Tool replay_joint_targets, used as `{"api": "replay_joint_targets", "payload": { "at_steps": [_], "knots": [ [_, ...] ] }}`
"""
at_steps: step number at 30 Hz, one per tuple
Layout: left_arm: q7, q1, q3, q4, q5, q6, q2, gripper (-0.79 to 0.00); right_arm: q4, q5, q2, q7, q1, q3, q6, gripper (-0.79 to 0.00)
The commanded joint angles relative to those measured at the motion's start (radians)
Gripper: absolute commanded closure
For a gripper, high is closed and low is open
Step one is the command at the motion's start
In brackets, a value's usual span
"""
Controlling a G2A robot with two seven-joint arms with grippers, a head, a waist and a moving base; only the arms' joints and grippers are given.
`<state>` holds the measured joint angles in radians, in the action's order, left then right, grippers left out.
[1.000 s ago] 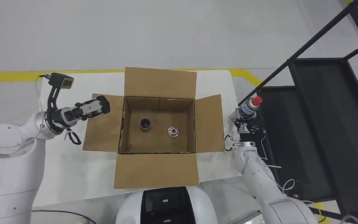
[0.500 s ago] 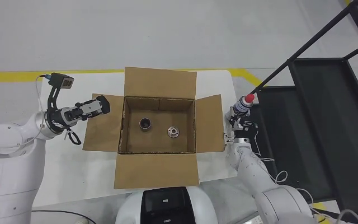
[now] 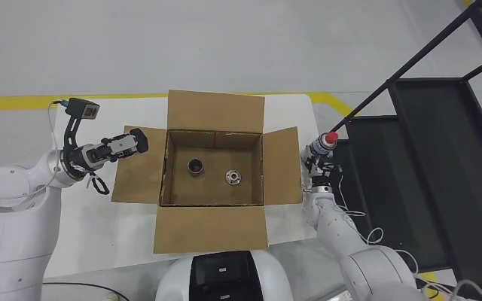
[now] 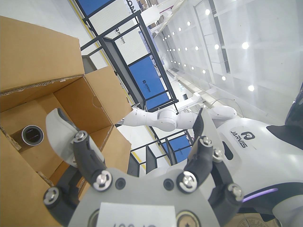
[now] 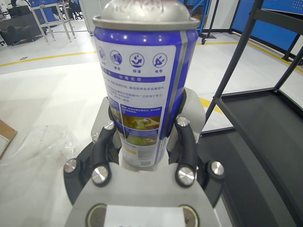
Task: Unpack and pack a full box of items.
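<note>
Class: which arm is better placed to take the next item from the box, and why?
Left, probably: the left gripper hangs open, empty, beside the box; the right gripper holds a spray can.

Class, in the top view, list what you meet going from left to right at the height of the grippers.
left gripper → dark-topped can → silvery-topped item → red-capped spray can → black rack

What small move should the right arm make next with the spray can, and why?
Probably set the spray can down on the white table right of the open cardboard box, then let go and back off. The right gripper is shut on it just outside the right flap, and the white table shows bare room there.
</note>
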<state>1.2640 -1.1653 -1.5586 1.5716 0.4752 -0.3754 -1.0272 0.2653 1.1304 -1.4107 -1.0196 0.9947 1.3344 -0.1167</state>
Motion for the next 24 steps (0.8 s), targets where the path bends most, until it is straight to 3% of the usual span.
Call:
{"api": "replay_joint_targets", "payload": {
  "at_steps": [1,14,24],
  "knots": [
    [0.0,0.0,0.0,0.0,0.0,0.0,0.0,-0.785,-0.003,0.0,0.0,-0.007,0.002,-0.001,0.002,-0.785],
    [0.0,0.0,0.0,0.0,0.0,0.0,0.0,-0.785,0.022,0.048,0.015,-0.125,0.048,-0.013,-0.018,-0.785],
    [0.0,0.0,0.0,0.0,0.0,0.0,0.0,-0.785,0.082,0.181,0.079,-0.282,0.161,-0.01,-0.057,-0.785]
  ]
}}
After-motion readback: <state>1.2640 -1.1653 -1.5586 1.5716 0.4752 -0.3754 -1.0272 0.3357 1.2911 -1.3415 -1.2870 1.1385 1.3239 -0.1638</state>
